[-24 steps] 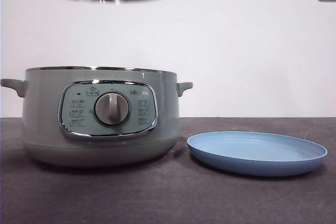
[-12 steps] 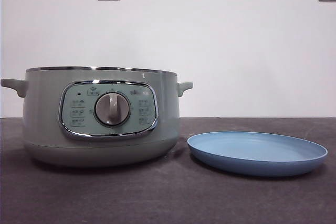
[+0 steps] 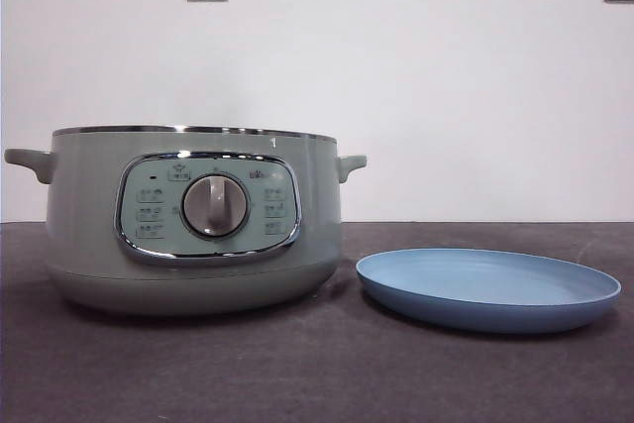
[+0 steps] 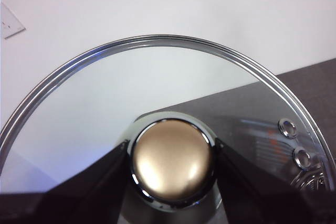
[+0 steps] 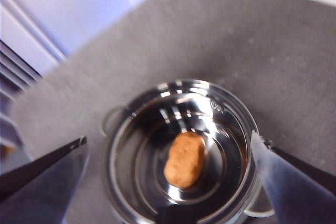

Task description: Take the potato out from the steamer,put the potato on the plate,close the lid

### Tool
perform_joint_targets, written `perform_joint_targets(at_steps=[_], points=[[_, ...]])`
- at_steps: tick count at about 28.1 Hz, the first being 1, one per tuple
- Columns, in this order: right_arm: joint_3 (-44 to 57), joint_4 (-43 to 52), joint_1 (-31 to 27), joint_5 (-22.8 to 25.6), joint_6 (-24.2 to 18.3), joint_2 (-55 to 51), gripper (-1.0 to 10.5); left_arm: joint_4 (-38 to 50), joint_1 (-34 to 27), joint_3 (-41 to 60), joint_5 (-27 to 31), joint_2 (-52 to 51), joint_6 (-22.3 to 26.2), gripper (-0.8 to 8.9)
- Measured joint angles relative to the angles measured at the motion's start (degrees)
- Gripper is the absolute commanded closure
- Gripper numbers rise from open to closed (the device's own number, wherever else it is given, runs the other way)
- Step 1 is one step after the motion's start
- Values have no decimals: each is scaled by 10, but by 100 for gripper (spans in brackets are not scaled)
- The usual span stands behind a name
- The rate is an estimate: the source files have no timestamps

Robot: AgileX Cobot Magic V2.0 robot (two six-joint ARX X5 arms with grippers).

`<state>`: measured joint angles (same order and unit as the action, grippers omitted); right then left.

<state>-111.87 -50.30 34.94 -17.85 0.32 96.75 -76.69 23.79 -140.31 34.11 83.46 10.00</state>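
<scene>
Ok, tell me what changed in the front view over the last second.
The lid, seen a second ago high above the steamer, has risen out of the front view; the left tool holds it by its knob. The steamer and plate stayed put. The potato lies inside the steamer, right tool open above.

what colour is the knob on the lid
Shiny gold-bronze, ringed in chrome; the knob of the lid shows best in the left wrist view.
</scene>
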Motion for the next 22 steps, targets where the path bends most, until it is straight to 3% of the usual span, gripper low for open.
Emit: perform_joint_targets(at_steps=[7,12,22], points=[[-109,-52,74,89,-31,163,308,0,0,0,-2,-11,-6,821],[-111,-62,78,90,-33,273,309,0,0,0,-3,-11,-6,821],[-111,-56,80,91,-33,316,311,-1,0,0,-36,-11,-7,821]])
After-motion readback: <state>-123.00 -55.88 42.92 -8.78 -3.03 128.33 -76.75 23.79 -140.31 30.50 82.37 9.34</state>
